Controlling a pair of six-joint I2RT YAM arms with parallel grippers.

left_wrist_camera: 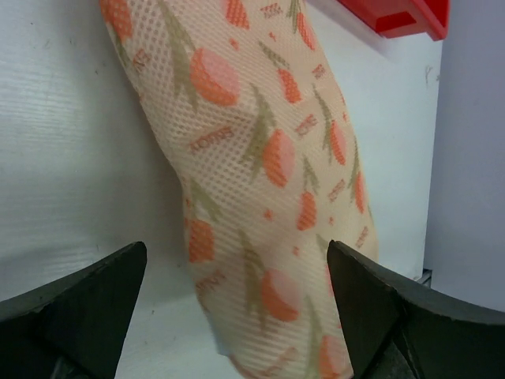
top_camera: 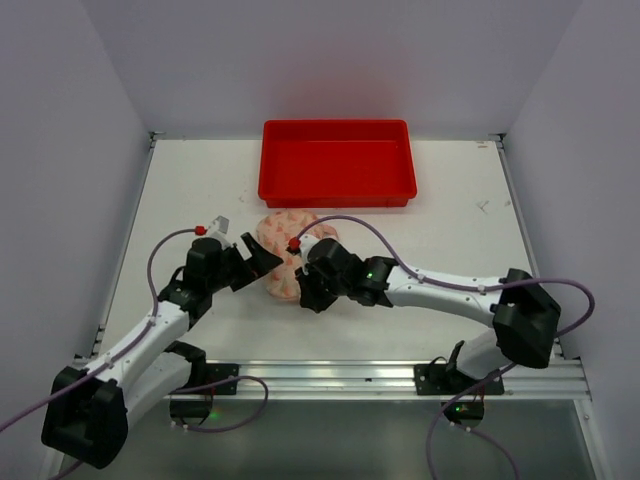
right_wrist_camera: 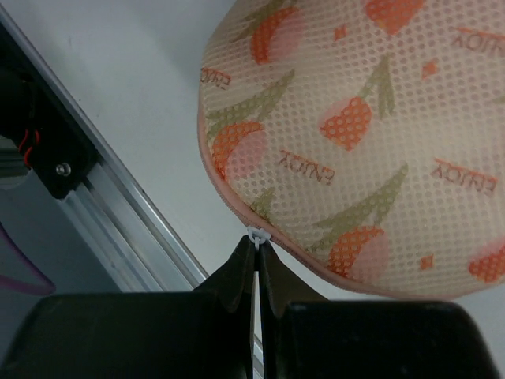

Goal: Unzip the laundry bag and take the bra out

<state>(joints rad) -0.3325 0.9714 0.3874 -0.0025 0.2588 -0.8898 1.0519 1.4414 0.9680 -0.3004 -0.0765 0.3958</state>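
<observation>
Black tapered fingers of the right gripper [right_wrist_camera: 254, 264] are pinched tight on the small white zip pull [right_wrist_camera: 256, 234] at the pink rim of the laundry bag [right_wrist_camera: 355, 118] (padded honeycomb mesh, tulip-printed), which is laid on the white table [top_camera: 200, 200] near the red tray [top_camera: 335, 190]. The left gripper [left_wrist_camera: 237, 253] is held wide apart, the bag seen between its blunt fingers.

My laundry bag [right_wrist_camera: 363, 134] is cream with tiny holes, orange-pink flowers, dull green stems and orange words. Its rim [right_wrist_camera: 331, 268] is pink and its zip pull [right_wrist_camera: 256, 234] is white. The tray [top_camera: 336, 196] is red, the table [top_camera: 200, 190] white. My left gripper [left_wrist_camera: 237, 253] and right gripper [right_wrist_camera: 254, 260] are black.
</observation>
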